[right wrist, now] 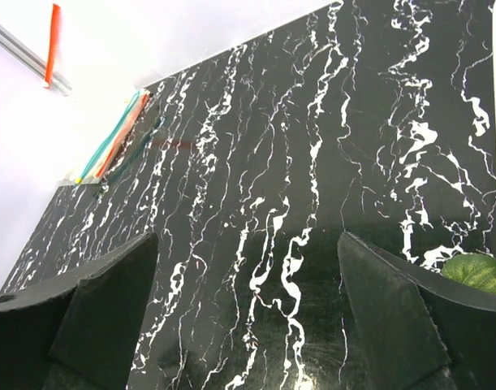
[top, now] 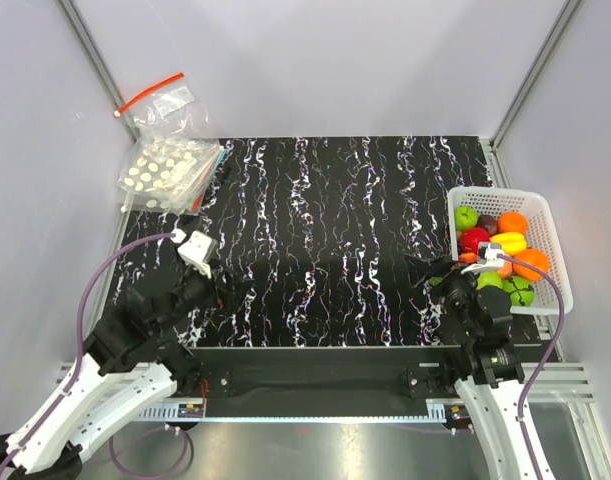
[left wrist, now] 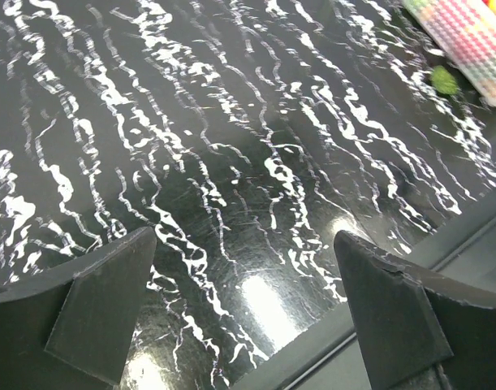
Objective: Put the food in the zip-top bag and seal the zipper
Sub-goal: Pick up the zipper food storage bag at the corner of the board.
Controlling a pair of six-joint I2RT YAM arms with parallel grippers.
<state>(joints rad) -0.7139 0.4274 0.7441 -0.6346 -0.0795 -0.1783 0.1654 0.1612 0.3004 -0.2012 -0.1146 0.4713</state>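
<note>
Top external: zip-top bag [top: 168, 172], dotted, lying flat at far-left corner of black marbled mat [top: 315, 240]. Clear undotted bag [top: 165, 105] with red strip just beyond it on white surface, close beside. Food [top: 505, 245] nearly all piled in white basket [top: 495, 195] at right edge of mat: green, orange, red, yellow and dark purple pieces. None in the dotted bag; bag and food well apart, whole mat width between. Both arms low over near part of mat, left one at near-left, right one just beside basket's near-left side.

Left wrist: left gripper [left wrist: 246, 244] spread wide, fingers [left wrist: 101, 317] far apart, nothing between them, only bare mat below. Corner of basket in top right of view, one green piece next to it, blurred.

Right wrist: right gripper [right wrist: 248, 237] likewise parted, fingers [right wrist: 394, 317] clamping nothing, mat underneath. Green piece peeking in at right edge, just past the right-hand finger. Red strip far off in top-left corner against white wall. Thin green and orange stripes at mat's far edge, possibly edge of the dotted bag, too oblique to say for sure.

Neither gripper touching bag, basket or food.
</note>
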